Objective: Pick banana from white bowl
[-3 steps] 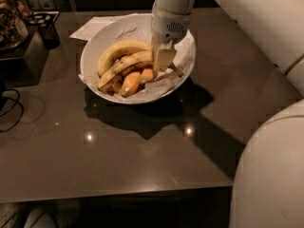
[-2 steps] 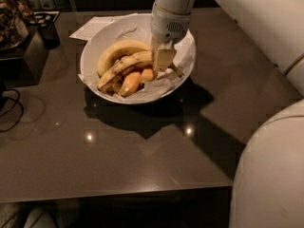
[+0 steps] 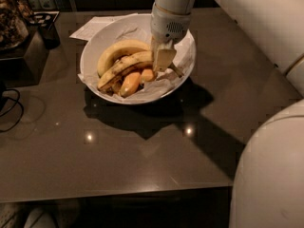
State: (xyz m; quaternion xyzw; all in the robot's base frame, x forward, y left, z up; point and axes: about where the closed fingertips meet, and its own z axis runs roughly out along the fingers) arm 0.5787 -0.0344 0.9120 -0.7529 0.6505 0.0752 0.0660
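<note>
Nothing is moving since a second ago | my gripper (image 3: 163, 61) is sitting low in the white bowl (image 3: 95, 46), at the stem end of the banana (image 3: 124, 66) | banana is lying across the bowl | grip: cannot tell

A dark, glossy brown table (image 3: 118, 165) fills most of the view. Its top mirrors two bright spots of light (image 3: 89, 137) near the middle, and a broad shadow (image 3: 142, 115) runs from its middle toward the near right. A white sheet of paper (image 3: 92, 27) lies at the far edge. A small dark box (image 3: 47, 30) stands by the far left corner, and a black cable (image 3: 12, 108) loops along the left edge. Below the near edge the floor (image 3: 142, 213) is dim. The gripper (image 3: 164, 61) hangs over the table's far middle part.
</note>
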